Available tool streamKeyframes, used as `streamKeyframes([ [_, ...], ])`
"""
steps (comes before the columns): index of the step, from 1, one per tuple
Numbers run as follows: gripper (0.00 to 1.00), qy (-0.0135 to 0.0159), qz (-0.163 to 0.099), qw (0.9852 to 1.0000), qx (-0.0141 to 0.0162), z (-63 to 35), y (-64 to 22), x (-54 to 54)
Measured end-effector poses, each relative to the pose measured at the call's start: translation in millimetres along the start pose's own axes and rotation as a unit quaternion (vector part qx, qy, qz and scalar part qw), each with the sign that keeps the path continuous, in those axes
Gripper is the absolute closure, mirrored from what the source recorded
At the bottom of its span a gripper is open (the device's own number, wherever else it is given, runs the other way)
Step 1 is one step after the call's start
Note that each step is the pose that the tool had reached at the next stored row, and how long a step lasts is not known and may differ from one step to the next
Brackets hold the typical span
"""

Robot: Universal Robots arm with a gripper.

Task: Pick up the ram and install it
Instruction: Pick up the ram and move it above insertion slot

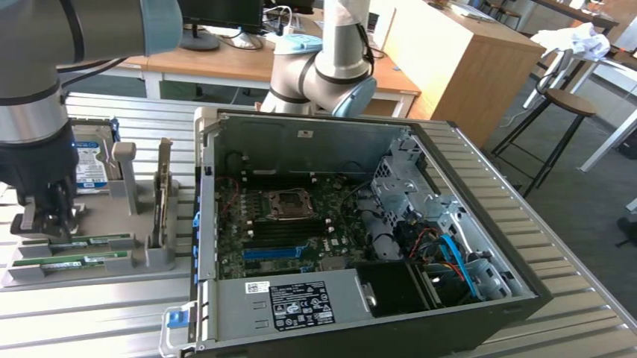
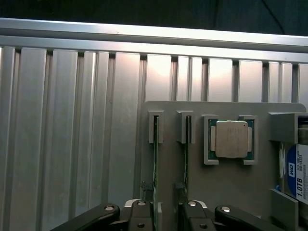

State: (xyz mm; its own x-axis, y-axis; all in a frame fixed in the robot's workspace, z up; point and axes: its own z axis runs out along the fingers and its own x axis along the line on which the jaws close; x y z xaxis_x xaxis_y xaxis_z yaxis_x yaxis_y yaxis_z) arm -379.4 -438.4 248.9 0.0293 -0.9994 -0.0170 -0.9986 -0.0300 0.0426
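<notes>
Under the open black two-finger gripper (image 1: 45,224), at the exterior view's left, a grey plastic parts holder (image 1: 100,277) sits on the ribbed aluminium table (image 1: 119,313). The ram (image 1: 74,261), a long thin green circuit-board stick, lies on edge in the holder just below the fingers. A second green stick like it (image 1: 92,240) lies just beside it. The fingers stand apart, gripping nothing. Beyond the gripper a blue-labelled hard drive (image 1: 89,160) stands in the holder, with an upright expansion card (image 1: 162,186) near it. Well apart from the gripper, toward the exterior view's right, the open black computer case (image 1: 458,224) shows its green motherboard (image 1: 298,231).

In the wrist view the gripper (image 2: 166,215) has its metal fingers (image 2: 139,216) spread over the grey holder (image 2: 216,192). The ram (image 2: 156,163) runs edge-on to the inner face of one finger and the second stick (image 2: 186,159) runs to the other finger. Whether either finger touches a stick cannot be told. Beside the second stick a square silver processor chip (image 2: 231,139) rests in its own recess, with the hard drive (image 2: 296,173) past it.
</notes>
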Motion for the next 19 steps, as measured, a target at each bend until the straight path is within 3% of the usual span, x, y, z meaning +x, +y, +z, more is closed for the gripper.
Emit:
streamKeyframes([
  [19,0.7,0.0,0.0,1.0,0.0001,22.9,-1.0,0.4],
])
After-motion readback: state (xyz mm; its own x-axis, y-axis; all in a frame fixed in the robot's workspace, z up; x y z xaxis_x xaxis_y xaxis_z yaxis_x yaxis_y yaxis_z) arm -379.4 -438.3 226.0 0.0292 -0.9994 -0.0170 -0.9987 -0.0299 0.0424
